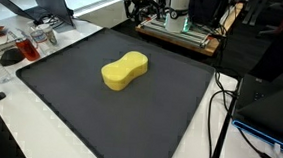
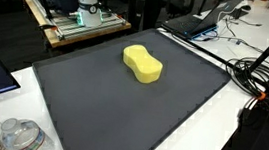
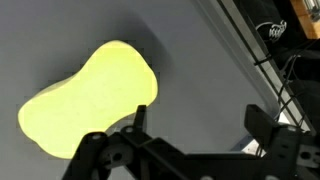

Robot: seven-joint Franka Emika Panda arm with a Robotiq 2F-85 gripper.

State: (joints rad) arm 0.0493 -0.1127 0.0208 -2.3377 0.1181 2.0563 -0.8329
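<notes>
On the dark grey rubbery mat (image 1: pixel 79 110) that covers most of the white table lies a bright yellow, peanut-shaped foam sponge (image 1: pixel 125 71), flat and alone near the mat's middle in both exterior views (image 2: pixel 143 65), well apart from every edge. In the wrist view the black two-fingered gripper (image 3: pixel 197 115) hangs above the mat with its jaws spread as wide as they go and nothing between them. The sponge (image 3: pixel 95 100) sits off to one side there, so that only one finger (image 3: pixel 138 112) overlaps its rounded end while the other stands over bare mat (image 3: pixel 200 60). The main risk I judge from this offset: a descent from here could land that finger on top of the foam, squashing it or nudging it sideways rather than straddling it. A closing bite might then catch only a soft corner, which could slip free. A tangle of black cables (image 3: pixel 285 85) lies beyond the mat's border, close enough to snag a wide swing.
</notes>
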